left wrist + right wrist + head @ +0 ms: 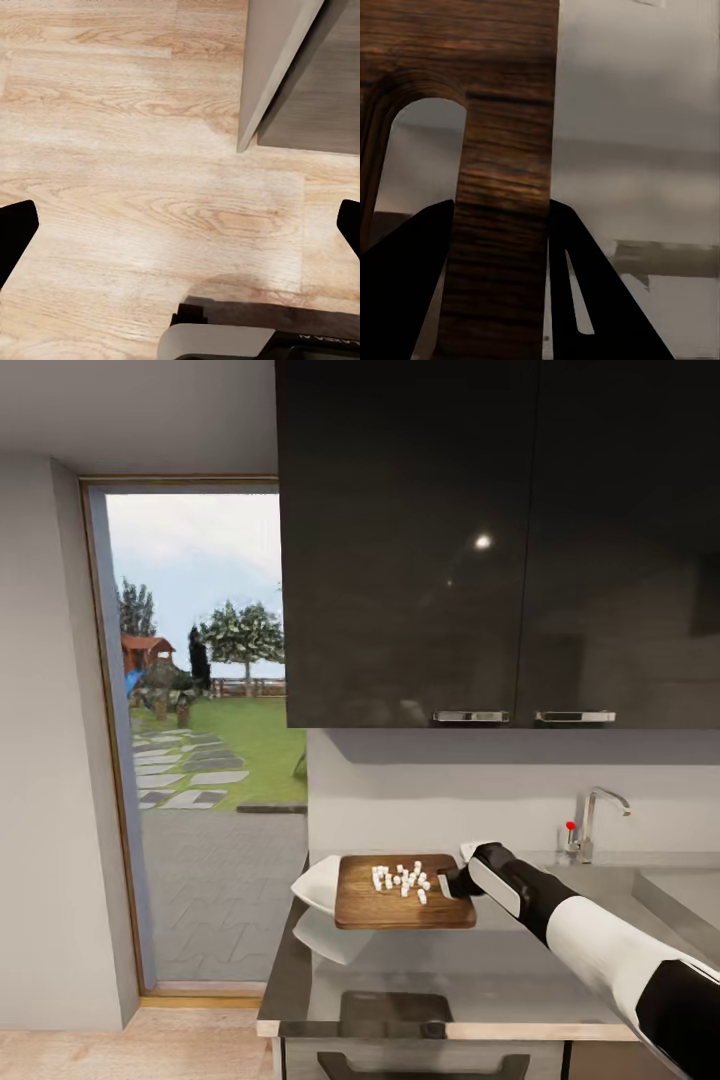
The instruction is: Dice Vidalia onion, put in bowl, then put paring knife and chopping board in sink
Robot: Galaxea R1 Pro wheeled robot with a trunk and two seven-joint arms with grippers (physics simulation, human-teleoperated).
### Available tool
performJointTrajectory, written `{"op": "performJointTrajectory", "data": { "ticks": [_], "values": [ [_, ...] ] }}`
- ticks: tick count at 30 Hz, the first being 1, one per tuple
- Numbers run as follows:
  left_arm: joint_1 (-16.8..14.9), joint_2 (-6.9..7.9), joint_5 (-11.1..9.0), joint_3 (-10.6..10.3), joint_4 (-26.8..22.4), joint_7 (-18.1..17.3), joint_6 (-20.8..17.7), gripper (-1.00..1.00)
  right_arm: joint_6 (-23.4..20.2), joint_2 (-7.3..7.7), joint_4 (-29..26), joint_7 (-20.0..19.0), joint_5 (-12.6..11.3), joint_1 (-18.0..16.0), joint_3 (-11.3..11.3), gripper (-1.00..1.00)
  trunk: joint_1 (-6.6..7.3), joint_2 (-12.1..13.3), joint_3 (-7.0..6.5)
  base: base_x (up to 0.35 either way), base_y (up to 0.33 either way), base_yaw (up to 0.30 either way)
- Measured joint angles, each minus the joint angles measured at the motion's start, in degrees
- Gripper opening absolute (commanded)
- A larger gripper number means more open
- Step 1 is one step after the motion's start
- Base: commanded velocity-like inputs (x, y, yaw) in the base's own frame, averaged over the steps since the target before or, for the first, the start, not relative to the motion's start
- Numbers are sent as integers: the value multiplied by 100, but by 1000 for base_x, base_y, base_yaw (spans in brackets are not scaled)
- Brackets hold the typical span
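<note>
Grey countertop point(400, 980), right gripper point(452, 883) jaws clamping chopping board point(400, 905) edge, lifted above bowl point(318, 885)

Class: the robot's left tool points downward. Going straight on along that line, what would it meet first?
Probably the wooden floor: the left tool looks straight down at bare planks, with the grey cabinet corner off to one side. How far off the floor lies is unclear.

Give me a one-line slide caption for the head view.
Right end effector holds the chopping board, topped with diced onion, raised over the bowl at the countertop's end.
</note>
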State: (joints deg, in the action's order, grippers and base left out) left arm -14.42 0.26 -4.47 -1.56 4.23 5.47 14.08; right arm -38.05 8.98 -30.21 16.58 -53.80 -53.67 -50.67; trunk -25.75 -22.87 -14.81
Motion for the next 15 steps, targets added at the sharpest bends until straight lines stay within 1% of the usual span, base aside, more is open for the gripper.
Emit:
{"op": "performJointTrajectory", "data": {
  "ticks": [8,15],
  "values": [
    [-1,-7,0,0,1,-7,1,100,-49,64,9,5,11,2,4,-100,1,0,0,151,219,0],
    [0,-7,0,-8,1,-8,1,100,-76,72,200,8,24,0,8,-100,1,0,0,226,213,0]
  ]
}}
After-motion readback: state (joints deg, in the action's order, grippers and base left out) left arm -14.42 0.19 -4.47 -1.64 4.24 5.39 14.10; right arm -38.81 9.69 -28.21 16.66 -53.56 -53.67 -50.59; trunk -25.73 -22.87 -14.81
